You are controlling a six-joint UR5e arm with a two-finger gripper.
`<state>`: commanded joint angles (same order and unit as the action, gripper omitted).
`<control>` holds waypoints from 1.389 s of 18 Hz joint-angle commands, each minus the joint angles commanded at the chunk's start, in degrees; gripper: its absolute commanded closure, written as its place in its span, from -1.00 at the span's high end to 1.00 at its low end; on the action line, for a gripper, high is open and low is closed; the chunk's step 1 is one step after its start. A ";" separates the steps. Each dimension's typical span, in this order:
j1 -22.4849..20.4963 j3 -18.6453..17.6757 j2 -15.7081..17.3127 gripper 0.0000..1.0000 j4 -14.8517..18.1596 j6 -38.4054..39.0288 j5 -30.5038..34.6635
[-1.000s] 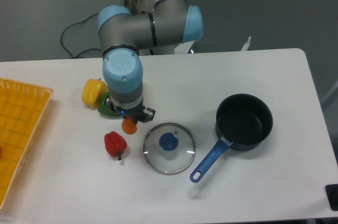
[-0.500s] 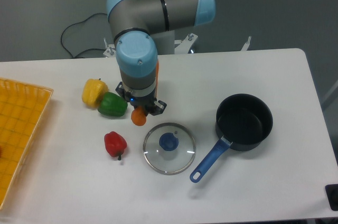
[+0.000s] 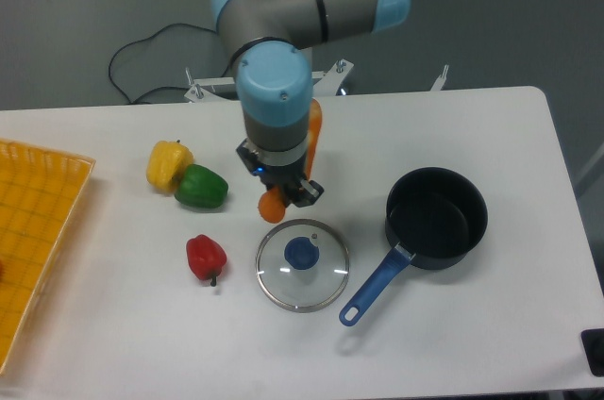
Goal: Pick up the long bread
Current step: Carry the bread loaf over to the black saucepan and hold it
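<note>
Long bread (image 3: 313, 136): clamped near one end in the gripper (image 3: 281, 194), lifted; overhanging ends risked tilting it loose above the glass lid (image 3: 302, 264).

Orange long bread (image 3: 314, 131) held aloft, mostly hidden behind the arm.

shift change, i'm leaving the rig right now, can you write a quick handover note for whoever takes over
Gripper: shut on the long bread, which is off the table and mostly hidden behind the wrist.
Yellow pepper, green pepper and red pepper lie on the table to the left; glass lid just below the gripper, saucepan to the right.
Done: bread grasped and raised.
Left: nothing but keeping hold.
</note>
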<state>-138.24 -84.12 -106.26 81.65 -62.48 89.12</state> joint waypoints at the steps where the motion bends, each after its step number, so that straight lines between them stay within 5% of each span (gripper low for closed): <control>1: -0.70 0.88 -0.09 -0.28 0.09 -0.88 -0.09; 11: -5.72 1.94 -2.99 -0.29 -2.90 -11.95 0.35; 25: -5.02 -0.43 -2.46 -0.29 -2.29 -10.65 1.23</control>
<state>-143.26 -84.55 -108.72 79.37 -73.13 90.35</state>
